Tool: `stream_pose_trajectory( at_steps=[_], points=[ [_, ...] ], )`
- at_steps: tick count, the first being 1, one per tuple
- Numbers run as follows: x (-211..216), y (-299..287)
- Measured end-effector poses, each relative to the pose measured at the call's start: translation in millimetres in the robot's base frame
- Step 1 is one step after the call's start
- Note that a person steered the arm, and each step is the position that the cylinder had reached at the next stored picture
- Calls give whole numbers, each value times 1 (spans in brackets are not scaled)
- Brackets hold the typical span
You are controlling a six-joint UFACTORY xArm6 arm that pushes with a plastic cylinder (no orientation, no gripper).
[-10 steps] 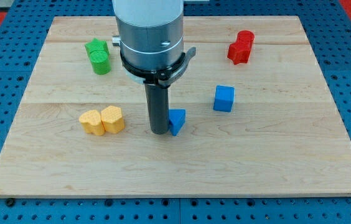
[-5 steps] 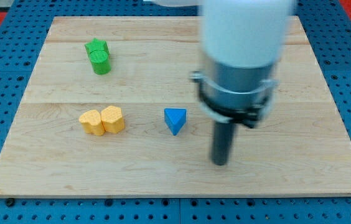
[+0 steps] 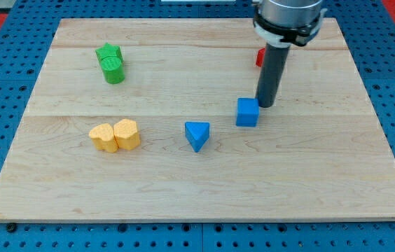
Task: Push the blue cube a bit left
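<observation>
The blue cube (image 3: 247, 112) sits right of the board's centre. My tip (image 3: 265, 105) stands just to the cube's upper right, touching or nearly touching its right top corner. The dark rod rises from there toward the view's top. A blue triangular block (image 3: 197, 134) lies to the cube's lower left, apart from it.
Two yellow blocks (image 3: 115, 135) lie side by side at the left. Two green blocks (image 3: 111, 63) sit at the upper left. A red block (image 3: 260, 57) is mostly hidden behind the rod. The wooden board (image 3: 337, 175) lies on a blue pegboard.
The rod left the blue triangular block, swept to the lower right, then moved up to the blue cube's right side. The cube has shifted slightly left and down.
</observation>
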State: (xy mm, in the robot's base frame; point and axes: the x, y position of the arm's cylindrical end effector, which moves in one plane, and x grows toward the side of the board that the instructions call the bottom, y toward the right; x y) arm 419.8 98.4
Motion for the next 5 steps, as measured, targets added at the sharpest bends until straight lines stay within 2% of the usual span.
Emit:
stream_pose_trajectory(
  at_steps=[3,5],
  points=[
    [6,-19],
    [17,7]
  ],
)
